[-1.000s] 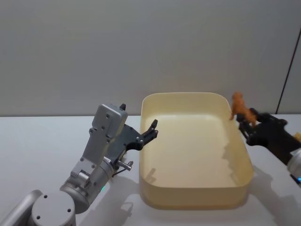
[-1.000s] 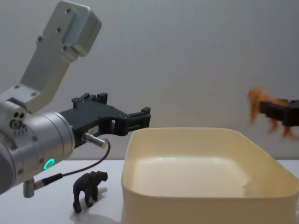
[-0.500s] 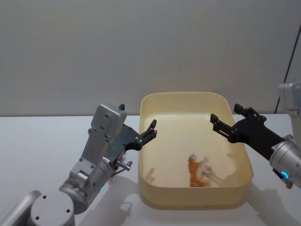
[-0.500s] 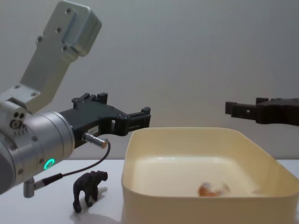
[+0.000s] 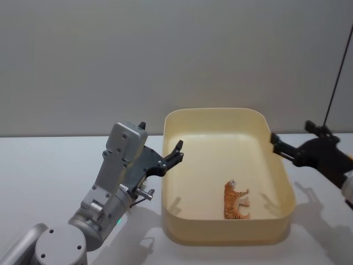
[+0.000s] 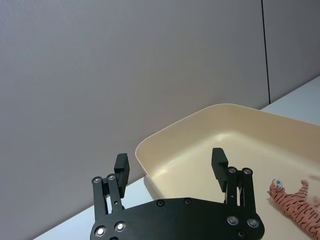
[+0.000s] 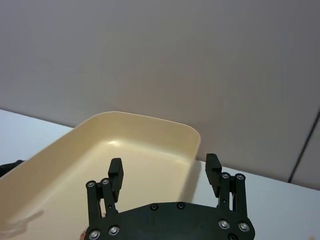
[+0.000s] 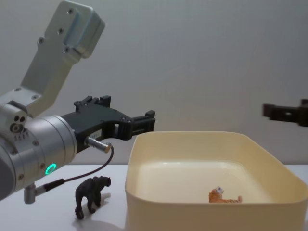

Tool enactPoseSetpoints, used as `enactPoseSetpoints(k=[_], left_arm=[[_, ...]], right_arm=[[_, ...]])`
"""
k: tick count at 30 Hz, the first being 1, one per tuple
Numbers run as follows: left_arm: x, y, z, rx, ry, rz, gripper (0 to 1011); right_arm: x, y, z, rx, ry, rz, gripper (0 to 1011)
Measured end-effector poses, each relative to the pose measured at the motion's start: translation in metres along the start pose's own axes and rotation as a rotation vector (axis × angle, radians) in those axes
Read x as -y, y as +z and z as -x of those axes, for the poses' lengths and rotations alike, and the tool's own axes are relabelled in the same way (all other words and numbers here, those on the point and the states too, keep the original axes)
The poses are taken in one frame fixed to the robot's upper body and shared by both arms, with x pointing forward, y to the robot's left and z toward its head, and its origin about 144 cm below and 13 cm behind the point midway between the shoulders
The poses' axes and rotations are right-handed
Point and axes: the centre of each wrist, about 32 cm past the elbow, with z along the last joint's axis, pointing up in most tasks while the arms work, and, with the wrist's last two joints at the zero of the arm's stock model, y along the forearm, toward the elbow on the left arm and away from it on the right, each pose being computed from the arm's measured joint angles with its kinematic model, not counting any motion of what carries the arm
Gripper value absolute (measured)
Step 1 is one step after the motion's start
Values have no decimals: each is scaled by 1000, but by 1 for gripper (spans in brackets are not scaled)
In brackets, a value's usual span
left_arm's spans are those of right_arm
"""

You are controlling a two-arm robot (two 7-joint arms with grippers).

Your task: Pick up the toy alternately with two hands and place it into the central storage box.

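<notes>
By box [image 5: 226, 229]: L gripper [image 6: 170, 158], R gripper [image 7: 164, 163] splayed, empty.

Two silver arms, each ending in matte-black jaws.
The left arm [image 8: 33, 154] has a thick brushed-silver cylindrical wrist with a small glowing green-blue ring light [image 8: 50, 169]. It also has an angular silver housing [image 8: 67, 45] dotted with dark screw holes, and a thin black cable [image 8: 82, 178] running from a silver plug [image 8: 98, 143]. Its jaws are a flat black plate with two blocky fingers [image 6: 219, 161] on paired links, pinned with bright silver screws [image 6: 231, 220]. The right arm [image 5: 331, 161] has the same black, screw-studded jaws.
</notes>
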Motion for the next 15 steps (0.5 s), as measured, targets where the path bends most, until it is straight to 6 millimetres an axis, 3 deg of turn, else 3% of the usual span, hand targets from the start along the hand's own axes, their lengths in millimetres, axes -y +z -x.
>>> enactPoseSetpoints(k=[15], left_arm=[[0, 0, 0, 0, 0, 0, 1001]], right_arm=[[50, -9, -38, 9, -209, 42, 1001]])
